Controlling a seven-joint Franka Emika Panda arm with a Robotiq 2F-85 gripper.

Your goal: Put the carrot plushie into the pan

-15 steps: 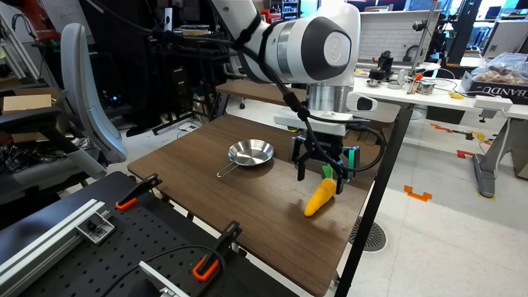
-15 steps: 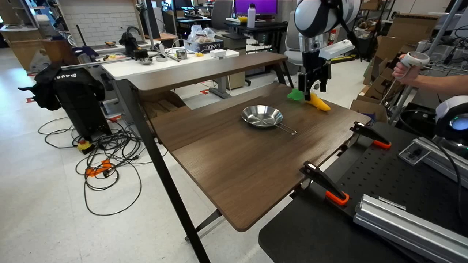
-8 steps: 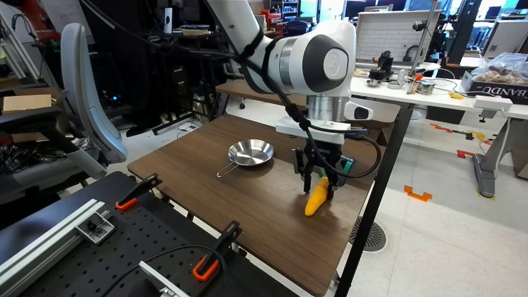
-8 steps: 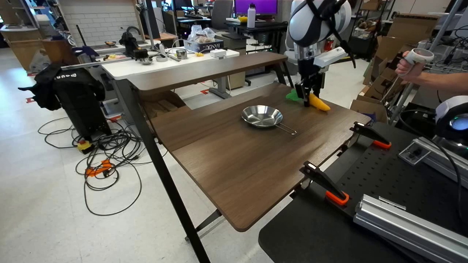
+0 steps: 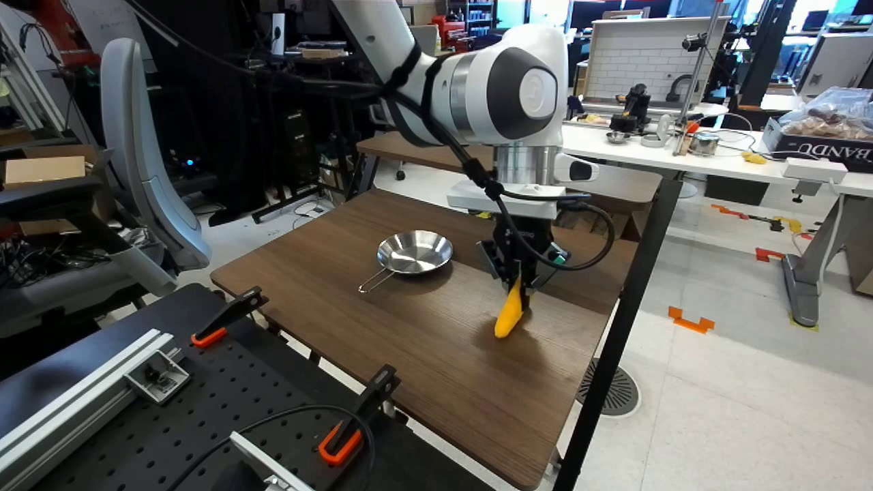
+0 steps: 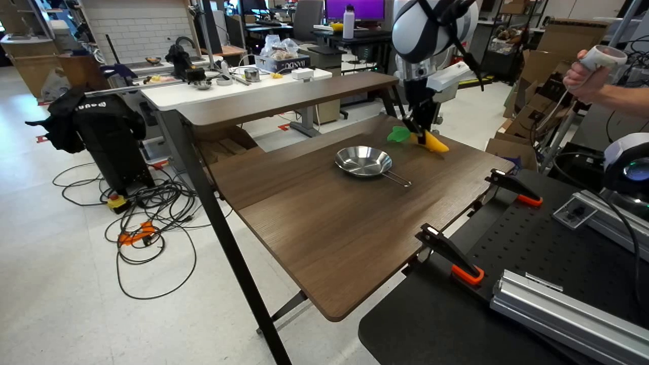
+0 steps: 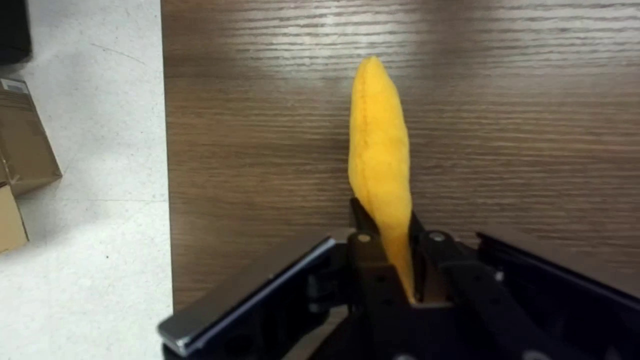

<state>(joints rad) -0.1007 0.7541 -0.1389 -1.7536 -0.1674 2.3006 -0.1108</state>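
My gripper [image 5: 520, 300] is shut on the carrot plushie [image 5: 509, 315], pinching its upper part. In the wrist view, the yellow body of the carrot plushie [image 7: 379, 145] runs forward from between the black fingers [image 7: 361, 217]. Its green leafy top [image 6: 399, 134] pokes out behind the gripper [image 6: 421, 138] in an exterior view. A shadow under the tip suggests the toy hangs slightly above the table, though the gap is small. The shiny silver pan [image 5: 415, 252] rests upright and empty on the table, apart from the gripper, its thin wire handle [image 6: 397, 178] pointing outward.
The brown table [image 6: 324, 228] has a raised shelf [image 6: 294, 99] along one side and a black post [image 5: 617, 341] at its edge. Black clamps [image 5: 358, 416] with orange pads sit on the adjoining black perforated board [image 5: 225, 416]. A person's hand [image 6: 588, 76] holds a controller.
The jaws came down around the carrot plushie and shut on it. Gripper and carrot then shifted together toward the pan's side, with the tip slightly higher in view. The pan stayed put.
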